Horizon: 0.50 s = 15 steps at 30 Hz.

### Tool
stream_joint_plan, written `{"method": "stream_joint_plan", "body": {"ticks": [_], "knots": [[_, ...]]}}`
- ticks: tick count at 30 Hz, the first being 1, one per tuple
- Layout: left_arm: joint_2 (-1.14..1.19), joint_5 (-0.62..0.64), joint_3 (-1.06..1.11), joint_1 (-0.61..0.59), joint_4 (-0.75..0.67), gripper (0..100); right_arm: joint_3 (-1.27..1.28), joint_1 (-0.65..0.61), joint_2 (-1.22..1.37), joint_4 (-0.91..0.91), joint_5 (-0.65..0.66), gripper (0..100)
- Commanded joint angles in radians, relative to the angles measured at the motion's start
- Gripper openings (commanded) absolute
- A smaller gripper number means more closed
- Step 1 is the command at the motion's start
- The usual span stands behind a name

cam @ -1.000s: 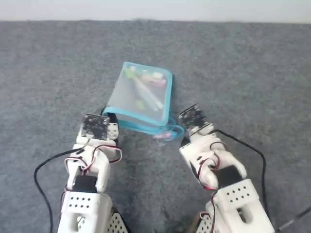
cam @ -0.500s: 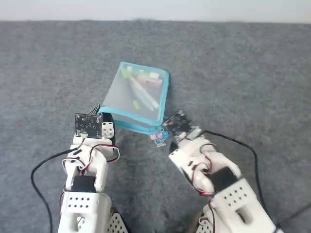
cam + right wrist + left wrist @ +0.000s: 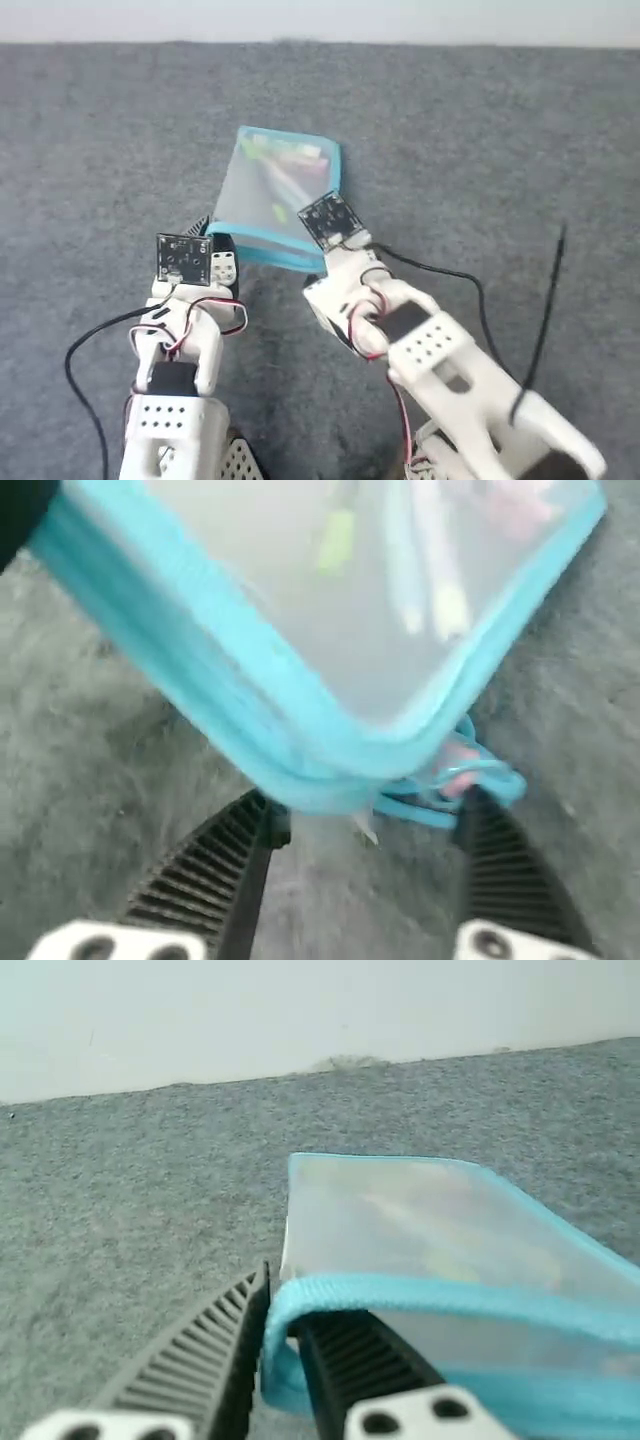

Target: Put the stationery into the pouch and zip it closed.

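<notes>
We see the translucent, turquoise-edged rectangular pouch (image 3: 270,195) resting on the coarse grey felt table (image 3: 500,130). The left gripper (image 3: 283,1300) clamps its fabric hem; the right gripper (image 3: 365,820) straddles the zip corner, jaws spread. The stationery (image 3: 425,580) inside blurs into pale streaks.

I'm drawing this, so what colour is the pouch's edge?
Turquoise blue trim around the see-through pouch, clearest in the left wrist view.

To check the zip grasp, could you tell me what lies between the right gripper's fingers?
In the right wrist view, a corner of the pouch and its zip pull lie within the open right gripper.
</notes>
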Motion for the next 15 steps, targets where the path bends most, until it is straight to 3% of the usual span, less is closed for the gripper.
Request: {"method": "stream_joint_plan", "body": {"ticks": [1, 10, 15], "knots": [[0.003, 0.012, -0.062, 0.029, -0.046, 1, -0.086, 0.004, 0.09, -0.05, -0.017, 30.6], [0.003, -0.029, -0.05, 0.04, -0.048, 1, -0.224, 0.166, 0.203, -0.059, -0.026, 30.6], [0.003, -0.029, -0.038, 0.055, -0.052, 1, -0.224, 0.148, 0.266, -0.059, -0.025, 30.7]]}}
